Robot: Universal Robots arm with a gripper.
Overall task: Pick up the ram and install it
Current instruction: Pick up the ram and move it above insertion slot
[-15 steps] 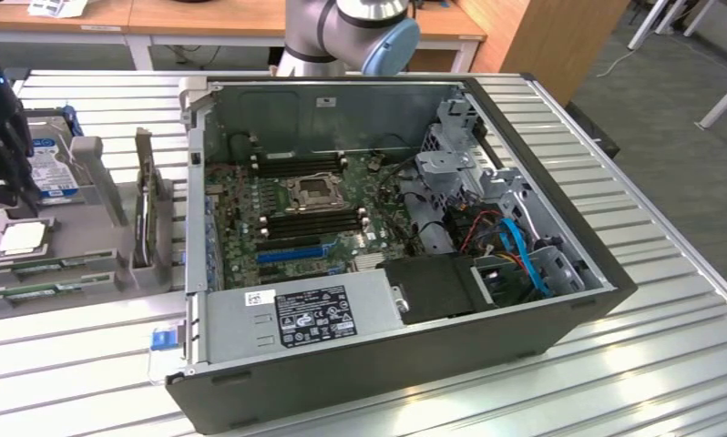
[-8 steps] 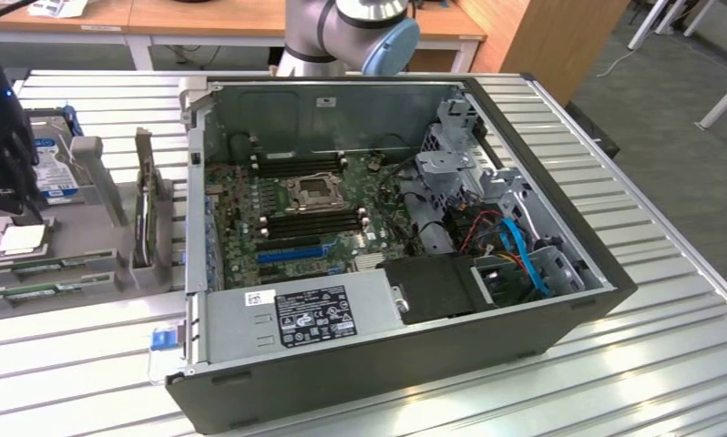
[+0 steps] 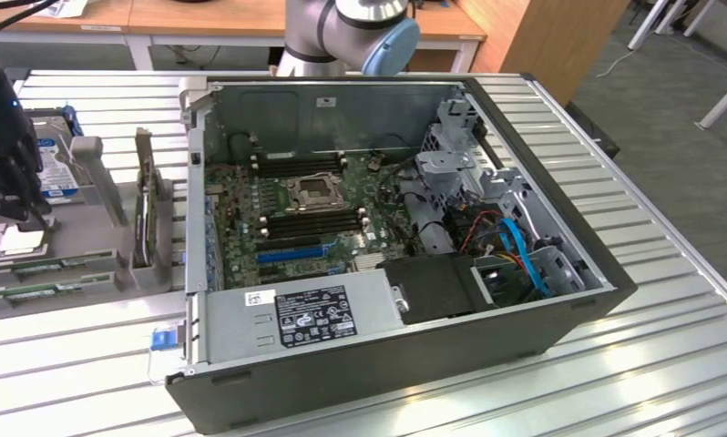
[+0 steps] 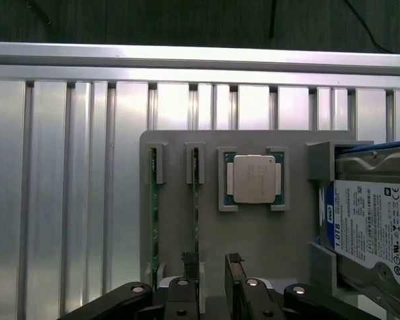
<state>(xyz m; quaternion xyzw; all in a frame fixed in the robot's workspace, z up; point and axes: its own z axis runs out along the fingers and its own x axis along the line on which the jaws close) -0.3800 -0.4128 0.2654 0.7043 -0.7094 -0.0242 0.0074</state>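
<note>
On the table (image 3: 655, 346), an open computer case (image 3: 376, 364) sits just beside a grey tray (image 4: 253, 247). The tray holds a processor chip (image 4: 253, 179), and next to it the ram (image 4: 195, 200) and a second stick (image 4: 153, 213) stand on edge, parallel. The gripper (image 4: 211, 261) hangs over the tray's near end with its fingers (image 4: 235, 267) spread and empty. The ram's long axis runs straight away from the gripper, seemingly in line with one finger rather than with the gap.
</note>
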